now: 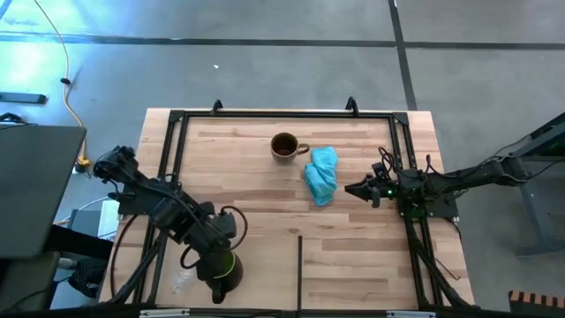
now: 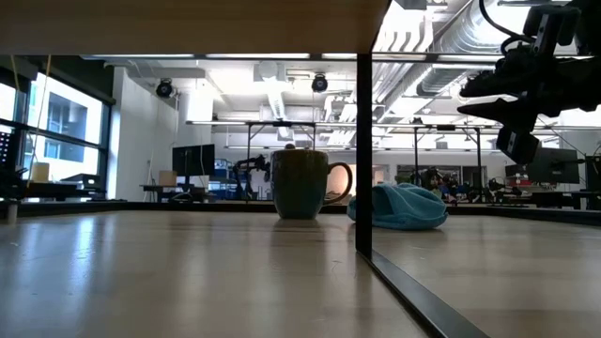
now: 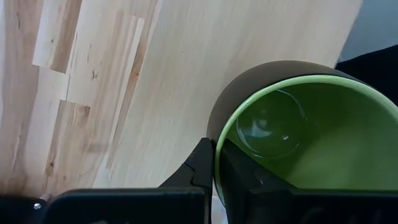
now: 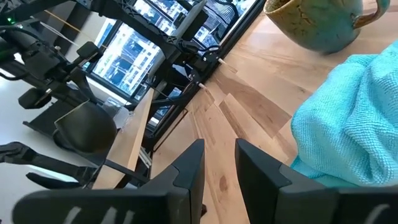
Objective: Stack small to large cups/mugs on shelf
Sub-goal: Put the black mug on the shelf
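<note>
Grip on the green mug is the fact that matters here: the left gripper has its fingers pinched together on the mug's rim, one inside and one outside, as the left wrist view shows. In the high view that mug hangs over the near left edge of the wooden shelf, under the left gripper. It is lifted clear of the wood.

The brown mug stands upright near the far middle of the shelf, its handle pointing toward the right arm's side. From the held mug it lies away and to the right, well apart, so any nesting move would have to cross the shelf diagonally. A blue cloth lies just beside the brown mug, between it and the right gripper.

The right gripper hangs above the shelf near the cloth, fingers apart and empty; it is the nearer arm to the brown mug.

A small clear cup seems to lie just inside the rail near the left arm, though it is faint. In the left wrist view a round clear shape shows in the green mug's bottom; what it is I cannot tell
</note>
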You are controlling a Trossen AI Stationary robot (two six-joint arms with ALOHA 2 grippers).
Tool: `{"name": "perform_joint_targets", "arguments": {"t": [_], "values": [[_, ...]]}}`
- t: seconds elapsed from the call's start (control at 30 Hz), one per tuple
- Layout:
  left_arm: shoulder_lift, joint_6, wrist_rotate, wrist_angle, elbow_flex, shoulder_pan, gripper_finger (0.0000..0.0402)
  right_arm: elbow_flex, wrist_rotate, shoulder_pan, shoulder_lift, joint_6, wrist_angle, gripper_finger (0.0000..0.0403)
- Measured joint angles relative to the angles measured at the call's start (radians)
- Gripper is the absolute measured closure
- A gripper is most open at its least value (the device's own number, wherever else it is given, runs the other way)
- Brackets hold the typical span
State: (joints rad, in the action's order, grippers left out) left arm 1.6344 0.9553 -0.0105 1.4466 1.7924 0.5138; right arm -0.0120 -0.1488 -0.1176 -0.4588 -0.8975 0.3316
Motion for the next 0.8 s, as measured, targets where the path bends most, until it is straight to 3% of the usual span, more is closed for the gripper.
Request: {"name": "perform_joint_targets", "arguments": {"t": [0.8], "values": [[0.032,0.000,0.008,0.009,0.000,0.004,0.0402,0.000,-0.007,0.000,0.000,0.008,-0.010,0.0322]]}}
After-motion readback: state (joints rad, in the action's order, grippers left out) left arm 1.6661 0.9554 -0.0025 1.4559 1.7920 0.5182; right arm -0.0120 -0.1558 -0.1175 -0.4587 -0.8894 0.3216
